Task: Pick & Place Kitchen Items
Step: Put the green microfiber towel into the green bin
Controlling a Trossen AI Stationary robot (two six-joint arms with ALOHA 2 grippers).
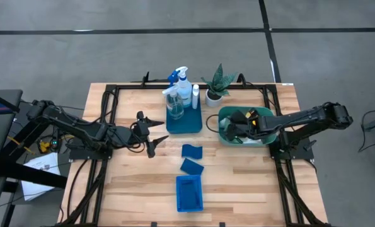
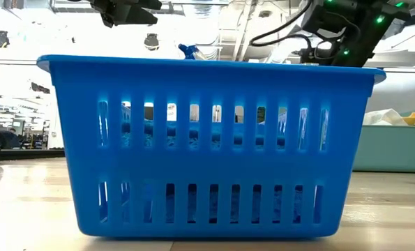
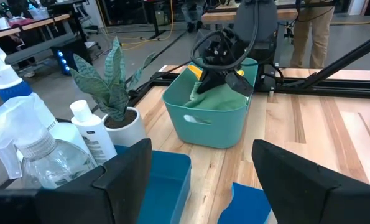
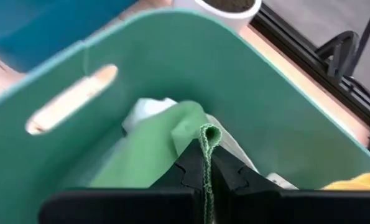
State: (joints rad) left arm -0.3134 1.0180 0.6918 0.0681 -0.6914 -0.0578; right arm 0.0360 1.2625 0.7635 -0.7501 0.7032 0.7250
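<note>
Wooden surface (image 1: 130, 183): L gripper (image 1: 150, 133) hovers left of centre w/ fingers (image 3: 119, 180) spread wide, holding nothing, just left of the far blue tray (image 1: 184, 123) carrying the spray bottle (image 1: 179, 79), clear plastic bottle (image 1: 173, 104) & white blue-labelled bottle (image 1: 195, 96). Centre: two blue sponges (image 1: 191, 151) lie flat, w/ a blue basket (image 1: 189, 193) nearer; potted plant (image 1: 215, 85) at the far edge. Right: R gripper (image 4: 206, 177) is down inside the teal tub (image 1: 228, 115), fingers pinched tight on a fold of green cloth (image 4: 150, 146), w/ white cloth (image 4: 144, 111) & yellow cloth (image 4: 359, 180) also in the tub.
</note>
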